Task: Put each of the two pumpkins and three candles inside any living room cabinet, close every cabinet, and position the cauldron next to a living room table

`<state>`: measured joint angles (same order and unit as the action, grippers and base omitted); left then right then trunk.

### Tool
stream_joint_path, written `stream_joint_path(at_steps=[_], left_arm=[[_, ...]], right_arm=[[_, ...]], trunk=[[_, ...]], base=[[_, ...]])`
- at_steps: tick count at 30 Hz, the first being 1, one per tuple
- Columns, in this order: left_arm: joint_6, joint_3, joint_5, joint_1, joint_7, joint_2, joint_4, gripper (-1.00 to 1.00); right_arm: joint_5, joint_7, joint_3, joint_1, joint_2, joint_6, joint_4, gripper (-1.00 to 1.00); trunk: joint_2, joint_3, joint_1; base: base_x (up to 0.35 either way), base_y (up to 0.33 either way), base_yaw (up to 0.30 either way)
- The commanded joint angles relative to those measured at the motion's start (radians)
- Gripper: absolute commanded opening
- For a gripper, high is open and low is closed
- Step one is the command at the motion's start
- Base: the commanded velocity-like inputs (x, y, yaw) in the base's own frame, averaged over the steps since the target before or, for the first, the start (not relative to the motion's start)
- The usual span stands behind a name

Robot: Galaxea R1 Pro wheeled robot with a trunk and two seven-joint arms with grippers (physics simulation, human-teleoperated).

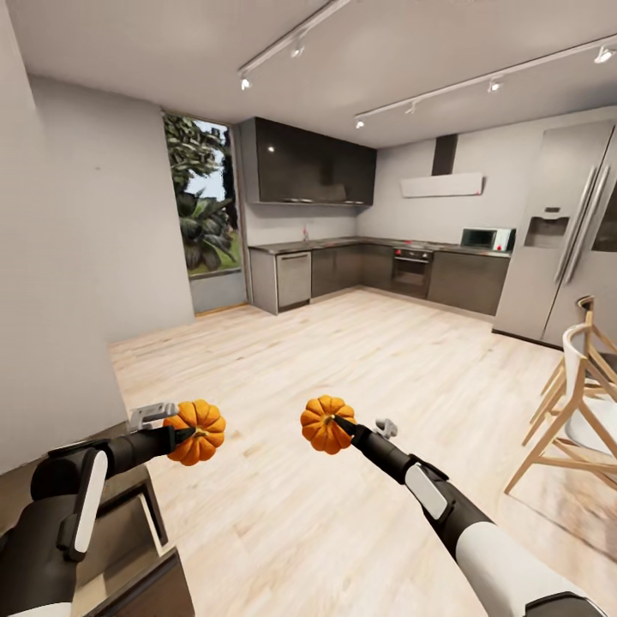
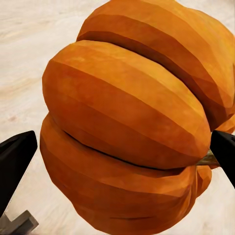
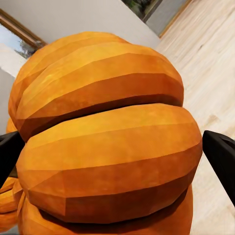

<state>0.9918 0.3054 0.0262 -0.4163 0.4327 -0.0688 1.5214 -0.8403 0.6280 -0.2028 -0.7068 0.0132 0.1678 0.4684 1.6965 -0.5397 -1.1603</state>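
- My left gripper (image 1: 190,433) is clamped on one pumpkin (image 1: 196,431), held in the air over the pale wood floor (image 1: 343,368); its black fingers (image 2: 14,159) press both flanks
- My right gripper (image 1: 336,422) grips the other pumpkin (image 1: 326,424) just the same, level with the first and a little apart from it; a fingertip (image 3: 221,156) hugs its side
- Kitchen units (image 1: 386,270) ahead; wooden chair (image 1: 578,411) on my right; an open dark cabinet (image 1: 128,548) beneath my left arm

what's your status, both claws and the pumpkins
Left claw shut on left pumpkin. Right claw shut on right pumpkin. Both carried over bare wood floor. Wooden chair off to the right.
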Motion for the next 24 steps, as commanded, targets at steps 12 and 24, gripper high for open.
stream_joint_path(at_steps=[12, 24], left_arm=[[0.005, 0.003, 0.004, -0.001, 0.005, -0.008, 0.000, -1.00], [0.005, 0.031, 0.004, -0.001, 0.005, -0.012, 0.001, -1.00]], right_arm=[[0.011, -0.008, -0.007, 0.000, -0.001, 0.008, -0.003, -1.00], [0.051, -0.035, -0.008, 0.000, -0.006, 0.010, -0.004, -1.00]], trunk=[[-0.084, 0.051, 0.046], [-0.168, 0.102, 0.092]], base=[[0.000, 0.000, 0.218], [0.000, 0.000, 0.217]])
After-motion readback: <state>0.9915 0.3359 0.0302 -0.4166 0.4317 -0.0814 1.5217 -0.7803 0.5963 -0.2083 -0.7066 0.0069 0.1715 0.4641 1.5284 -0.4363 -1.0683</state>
